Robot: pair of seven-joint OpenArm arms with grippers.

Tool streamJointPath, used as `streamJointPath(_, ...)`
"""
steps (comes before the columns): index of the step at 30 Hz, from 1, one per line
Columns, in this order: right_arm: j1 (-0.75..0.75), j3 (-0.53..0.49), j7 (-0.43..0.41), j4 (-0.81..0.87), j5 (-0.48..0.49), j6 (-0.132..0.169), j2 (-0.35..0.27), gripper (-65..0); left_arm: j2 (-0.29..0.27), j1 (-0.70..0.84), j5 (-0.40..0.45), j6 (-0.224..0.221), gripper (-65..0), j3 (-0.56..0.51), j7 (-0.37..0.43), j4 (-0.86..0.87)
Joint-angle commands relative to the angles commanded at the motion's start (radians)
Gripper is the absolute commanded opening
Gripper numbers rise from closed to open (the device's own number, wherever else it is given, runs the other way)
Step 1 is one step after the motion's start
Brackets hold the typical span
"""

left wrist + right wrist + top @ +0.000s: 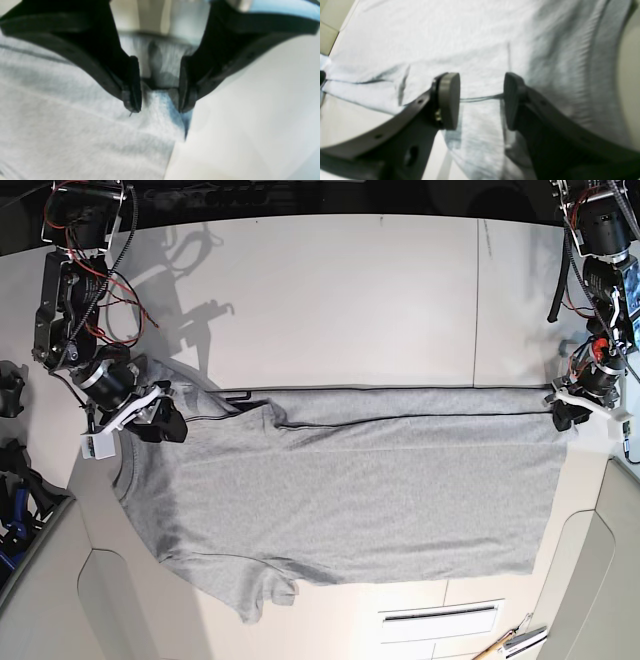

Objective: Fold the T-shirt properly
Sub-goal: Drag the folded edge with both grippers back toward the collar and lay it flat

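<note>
Your T-shirt (350, 510) lay broad and mostly flat across the desk (350, 300), between your two arms. Left pincer (160, 107): spread, at one far corner, a ridge of cloth standing between its fingers. Right pincer (482, 100): spread too, over bunched layers at the opposite end. Progress, your call to check: early. A narrow, uneven turn-over showed along the far edge; a sleeve-like flap (245, 585) stuck out on the near side. Left for you: straighten that edge, tuck the flap, make the main folds.
</note>
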State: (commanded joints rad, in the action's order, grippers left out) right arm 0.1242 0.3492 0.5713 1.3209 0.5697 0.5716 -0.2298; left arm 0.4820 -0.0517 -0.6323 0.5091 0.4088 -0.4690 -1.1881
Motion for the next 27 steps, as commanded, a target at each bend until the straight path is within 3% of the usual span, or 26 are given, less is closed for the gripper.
streamJointPath(3, 0.000, 0.111, 0.108, 0.051, 0.050, 0.000, 0.000, -37.0, 0.000, 0.002, -0.103, 0.000, -37.6, 0.102, -0.141, -0.024)
streamJointPath(6, -0.004, 0.230, 0.156, 0.059, 0.096, -0.006, -0.003, -37.0, 0.000, 0.003, -0.179, 0.000, -37.6, 0.206, -0.205, -0.024)
streamJointPath(7, -0.011, 0.258, 0.164, 0.059, 0.095, -0.023, -0.003, -37.0, 0.000, 0.005, -0.180, 0.000, -37.6, 0.230, -0.214, -0.024)
streamJointPath(9, -0.039, 0.288, 0.163, 0.058, 0.092, -0.053, -0.003, -36.9, -0.003, 0.013, -0.180, 0.000, -37.6, 0.252, -0.216, -0.024)
streamJointPath(11, -0.076, 0.292, 0.161, 0.057, 0.093, -0.051, -0.003, -36.8, -0.009, 0.024, -0.180, 0.000, -37.6, 0.252, -0.216, -0.024)
streamJointPath(14, -0.132, 0.292, 0.132, 0.056, 0.095, -0.052, -0.002, -29.8, -0.036, 0.036, -0.177, 0.000, -37.1, 0.252, -0.205, -0.024)
streamJointPath(20, -0.154, 0.292, 0.108, 0.007, 0.092, -0.053, 0.000, -27.2, -0.088, 0.047, -0.130, 0.000, -27.2, 0.252, -0.172, -0.022)
streamJointPath(24, -0.147, 0.291, 0.098, -0.082, 0.130, -0.050, 0.000, -27.2, -0.097, 0.063, -0.126, 0.000, -27.2, 0.251, -0.143, -0.021)
streamJointPath(27, -0.144, 0.277, 0.098, -0.108, 0.176, -0.022, 0.000, -27.2, -0.098, 0.063, -0.126, 0.000, -27.2, 0.232, -0.127, -0.021)
